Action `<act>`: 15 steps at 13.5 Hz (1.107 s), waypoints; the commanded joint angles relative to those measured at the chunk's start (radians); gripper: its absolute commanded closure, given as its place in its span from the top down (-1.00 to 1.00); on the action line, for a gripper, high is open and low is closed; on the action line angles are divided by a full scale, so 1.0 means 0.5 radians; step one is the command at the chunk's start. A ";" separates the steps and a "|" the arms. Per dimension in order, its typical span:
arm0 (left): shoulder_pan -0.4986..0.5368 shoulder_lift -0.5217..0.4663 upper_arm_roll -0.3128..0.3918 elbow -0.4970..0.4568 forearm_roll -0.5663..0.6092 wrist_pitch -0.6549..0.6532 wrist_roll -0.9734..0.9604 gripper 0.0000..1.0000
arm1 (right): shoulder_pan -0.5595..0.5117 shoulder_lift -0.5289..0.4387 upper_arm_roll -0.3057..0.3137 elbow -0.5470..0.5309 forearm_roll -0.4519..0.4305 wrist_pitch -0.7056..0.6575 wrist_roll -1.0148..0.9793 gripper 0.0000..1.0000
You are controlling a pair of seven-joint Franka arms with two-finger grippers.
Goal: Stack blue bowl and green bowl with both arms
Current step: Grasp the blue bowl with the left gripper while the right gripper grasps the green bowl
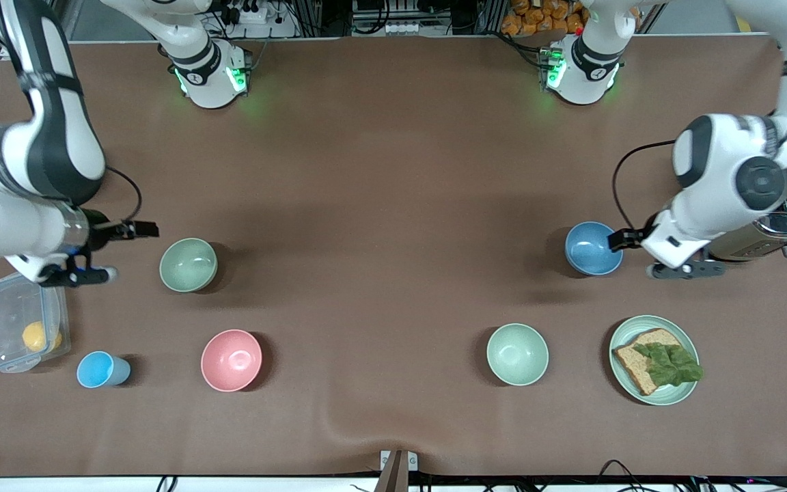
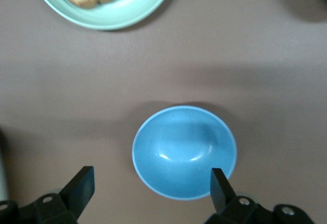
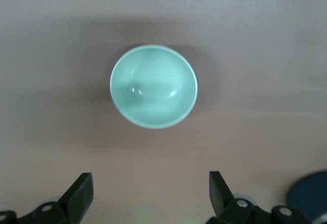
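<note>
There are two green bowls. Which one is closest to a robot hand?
The round sage-green bowl beside the open right gripper, farther from the front camera than the pink bowl. The paler mint bowl has no gripper near it.

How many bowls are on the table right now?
4: green bowl and pink bowl toward the right arm's end; blue bowl and paler mint bowl toward the left arm's. None looks hidden.

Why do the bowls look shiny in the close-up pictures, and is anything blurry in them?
In the left wrist view, the blue bowl shows small white glints inside, and the plate at the edge looks soft. In the right wrist view, the green bowl carries similar glints and casts a dim shadow on the table. In the front view, green light from the arm bases tints the table.
</note>
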 commanded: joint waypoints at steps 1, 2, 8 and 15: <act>0.084 0.073 -0.012 -0.077 0.039 0.105 0.016 1.00 | -0.047 0.165 0.003 0.012 -0.006 0.152 -0.109 1.00; 0.081 0.119 -0.012 -0.080 0.039 0.136 0.016 1.00 | -0.059 0.202 0.003 -0.034 -0.006 0.259 -0.128 1.00; 0.084 0.282 -0.012 -0.062 0.045 0.185 0.016 0.58 | -0.069 0.294 -0.003 -0.341 -0.126 0.848 -0.134 1.00; 0.084 0.310 -0.012 -0.040 0.045 0.185 0.007 -1.00 | -0.133 0.368 -0.003 -0.528 -0.193 1.244 -0.230 -0.78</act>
